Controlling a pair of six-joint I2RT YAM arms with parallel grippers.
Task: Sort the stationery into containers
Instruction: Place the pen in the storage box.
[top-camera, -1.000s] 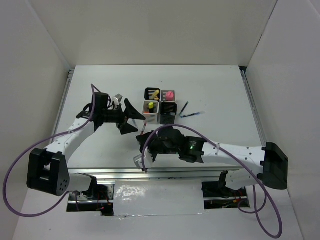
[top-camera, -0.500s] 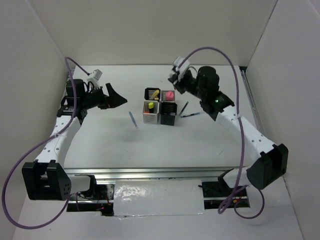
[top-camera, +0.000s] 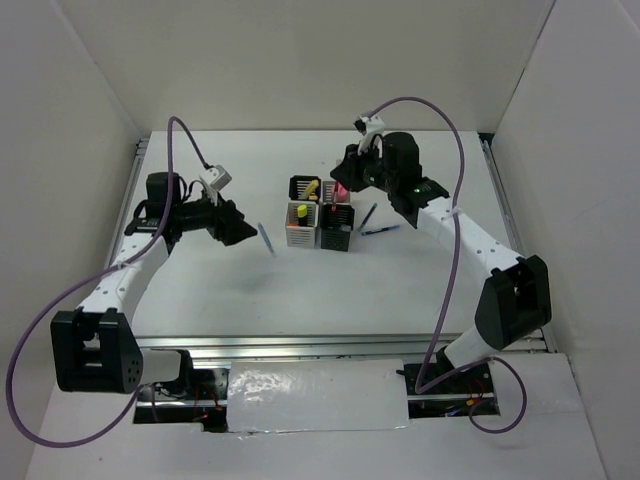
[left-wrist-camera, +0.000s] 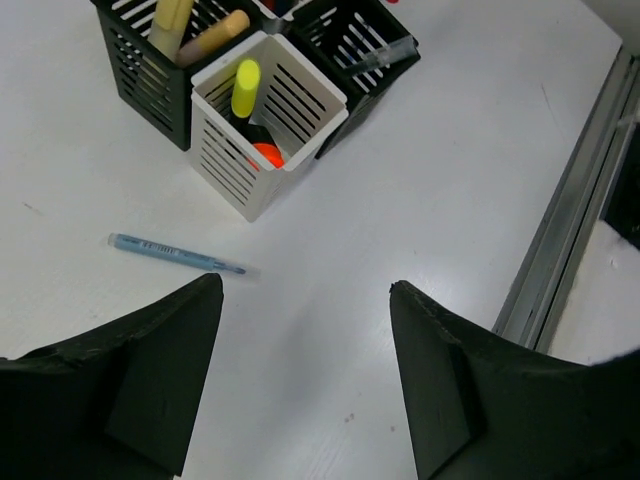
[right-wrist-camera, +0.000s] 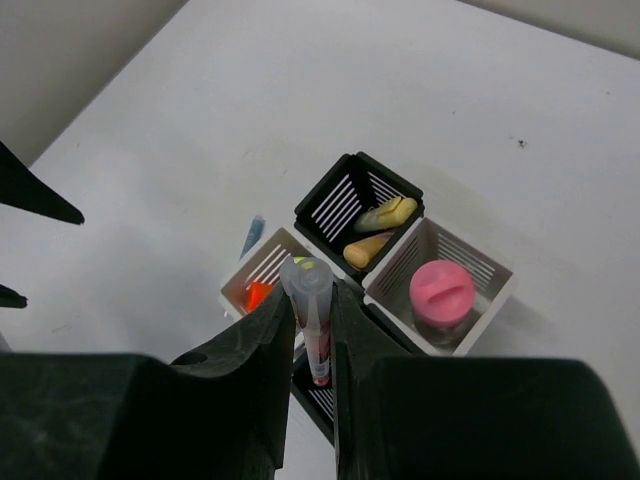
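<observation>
The containers (top-camera: 320, 213) stand as a two-by-two cluster of black and white cups mid-table. In the right wrist view, my right gripper (right-wrist-camera: 313, 300) is shut on a red pen (right-wrist-camera: 318, 335) with a clear cap, held upright over the near black cup (right-wrist-camera: 322, 398). Pale yellow and peach highlighters (right-wrist-camera: 375, 228) lie in the far black cup, and a pink highlighter (right-wrist-camera: 441, 291) sits in a white cup. Yellow and orange highlighters (left-wrist-camera: 250, 105) stand in the other white cup. My left gripper (left-wrist-camera: 305, 285) is open and empty, just short of a blue pen (left-wrist-camera: 175, 253) on the table.
Two dark pens (top-camera: 375, 222) lie on the table right of the cluster. A pen (left-wrist-camera: 380, 55) rests in the right black cup in the left wrist view. A metal rail (left-wrist-camera: 575, 240) runs along the table's near edge. White walls enclose the table.
The right arm swung from the front of the table to above the containers with the red pen. The left gripper drew back left, then returned toward the blue pen, its jaws slightly narrower.
</observation>
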